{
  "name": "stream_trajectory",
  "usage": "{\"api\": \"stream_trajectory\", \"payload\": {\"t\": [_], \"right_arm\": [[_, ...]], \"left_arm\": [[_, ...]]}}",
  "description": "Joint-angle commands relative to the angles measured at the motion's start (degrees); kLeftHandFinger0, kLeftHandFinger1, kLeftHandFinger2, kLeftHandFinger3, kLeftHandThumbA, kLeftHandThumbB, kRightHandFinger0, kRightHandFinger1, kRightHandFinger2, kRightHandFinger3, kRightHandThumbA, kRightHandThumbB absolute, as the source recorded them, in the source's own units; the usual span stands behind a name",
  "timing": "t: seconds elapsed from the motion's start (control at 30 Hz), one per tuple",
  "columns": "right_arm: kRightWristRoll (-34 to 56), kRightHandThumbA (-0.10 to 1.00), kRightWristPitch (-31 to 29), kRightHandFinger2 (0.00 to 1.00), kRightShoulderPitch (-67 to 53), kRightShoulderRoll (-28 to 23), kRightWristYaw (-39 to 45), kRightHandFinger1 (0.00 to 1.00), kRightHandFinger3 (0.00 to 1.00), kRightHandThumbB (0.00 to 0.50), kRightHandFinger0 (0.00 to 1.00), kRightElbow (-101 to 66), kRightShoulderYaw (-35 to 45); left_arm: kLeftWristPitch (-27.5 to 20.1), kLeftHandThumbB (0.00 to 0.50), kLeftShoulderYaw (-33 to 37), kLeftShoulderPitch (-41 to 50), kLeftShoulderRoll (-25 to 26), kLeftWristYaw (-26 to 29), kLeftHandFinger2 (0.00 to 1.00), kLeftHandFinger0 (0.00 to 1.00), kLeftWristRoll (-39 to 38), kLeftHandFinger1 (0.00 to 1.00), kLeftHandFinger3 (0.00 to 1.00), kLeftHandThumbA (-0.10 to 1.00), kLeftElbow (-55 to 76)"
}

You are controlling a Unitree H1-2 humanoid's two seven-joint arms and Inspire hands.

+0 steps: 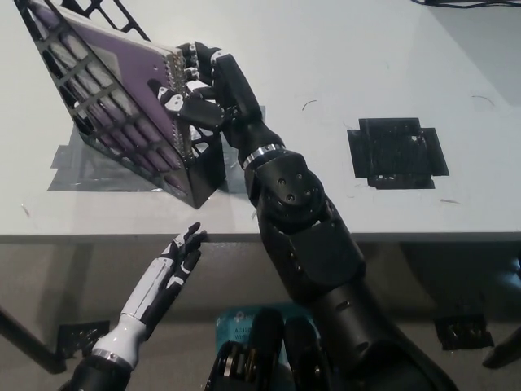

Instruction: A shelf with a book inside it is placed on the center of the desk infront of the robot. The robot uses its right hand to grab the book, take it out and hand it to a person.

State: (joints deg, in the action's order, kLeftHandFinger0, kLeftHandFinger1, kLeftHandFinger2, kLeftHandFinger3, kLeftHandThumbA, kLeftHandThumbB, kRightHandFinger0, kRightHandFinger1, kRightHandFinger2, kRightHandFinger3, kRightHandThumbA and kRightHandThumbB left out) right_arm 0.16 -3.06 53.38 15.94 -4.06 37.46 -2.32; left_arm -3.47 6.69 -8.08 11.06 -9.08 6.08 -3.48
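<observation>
Nearest, at seven o'clock, the white left hand [175, 265] is held at the desk [342, 73] edge, released, fingers spread and holding nothing. Beyond it, the black right hand [203, 90] is reaching toward eleven o'clock, fingers wrapping the near edge of the purple book [122, 69]. The book is leaning tilted inside the black mesh shelf [195, 175]. At two o'clock, a black tape patch [396, 152] is lying on the desk.

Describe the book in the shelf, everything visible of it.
The book has a purple cover and a spiral-bound edge facing the robot. It leans tilted inside the black wire shelf, whose grid bars cross over its cover. The black right hand is closed on its near edge. It looks like a spiral-bound notebook, still in the shelf.
</observation>
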Motion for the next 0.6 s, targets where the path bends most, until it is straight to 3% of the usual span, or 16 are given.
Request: {"api": "stream_trajectory", "payload": {"t": [0.0, 0.07, 0.13, 0.2, 0.27, 0.37, 0.43, 0.57], "right_arm": [[6.5, -0.10, -3.0, 0.48, 3.7, 2.8, -0.1, 0.21, 0.47, 0.123, 0.00, -5.2, 3.7], [8.6, -0.10, -2.9, 0.53, 4.1, 3.4, 1.1, 0.24, 0.52, 0.108, 0.00, -6.9, 4.9], [9.6, -0.10, -0.2, 0.59, 5.4, 4.1, 0.2, 0.24, 0.67, 0.090, 0.00, -11.1, 6.1], [11.6, -0.10, 0.8, 0.62, 6.4, 4.7, 0.2, 0.26, 0.73, 0.118, 0.00, -13.4, 7.4], [14.2, -0.10, 1.9, 0.57, 7.4, 5.4, -0.1, 0.19, 0.67, 0.110, 0.00, -15.7, 8.9], [15.4, -0.10, 4.1, 0.48, 8.7, 5.8, -1.4, 0.08, 0.64, 0.109, 0.00, -18.8, 9.8], [14.8, -0.10, 5.2, 0.33, 9.6, 5.6, -2.3, 0.00, 0.56, 0.107, 0.00, -20.6, 10.2], [14.5, -0.10, 5.6, 0.22, 11.2, 5.3, -4.1, 0.00, 0.45, 0.092, 0.00, -23.2, 11.3]], "left_arm": [[-0.1, 0.369, 0.3, -1.4, 0.6, -0.8, 1.00, 1.00, 0.2, 1.00, 1.00, 0.96, 1.2], [-0.3, 0.370, 0.4, -1.5, 0.7, -0.8, 1.00, 1.00, 0.8, 1.00, 1.00, 0.97, 1.2], [-0.9, 0.367, 0.7, -1.6, 1.0, -0.7, 1.00, 1.00, 1.4, 1.00, 1.00, 0.99, 1.0], [-1.1, 0.364, 0.7, -1.6, 1.1, -0.9, 1.00, 1.00, 1.2, 1.00, 1.00, 0.98, 0.9], [-1.3, 0.370, 0.6, -1.5, 0.8, -1.0, 1.00, 1.00, 0.6, 1.00, 1.00, 0.96, 0.7], [-1.2, 0.369, 0.7, -1.5, 0.7, -0.9, 1.00, 1.00, 0.6, 1.00, 1.00, 0.97, 0.7], [-1.2, 0.357, 0.8, -1.5, 0.8, -0.9, 1.00, 1.00, 0.9, 1.00, 1.00, 0.97, 0.8], [-1.9, 0.348, 1.0, -1.6, 0.8, -0.6, 1.00, 1.00, 1.5, 1.00, 1.00, 0.99, 0.5]]}}
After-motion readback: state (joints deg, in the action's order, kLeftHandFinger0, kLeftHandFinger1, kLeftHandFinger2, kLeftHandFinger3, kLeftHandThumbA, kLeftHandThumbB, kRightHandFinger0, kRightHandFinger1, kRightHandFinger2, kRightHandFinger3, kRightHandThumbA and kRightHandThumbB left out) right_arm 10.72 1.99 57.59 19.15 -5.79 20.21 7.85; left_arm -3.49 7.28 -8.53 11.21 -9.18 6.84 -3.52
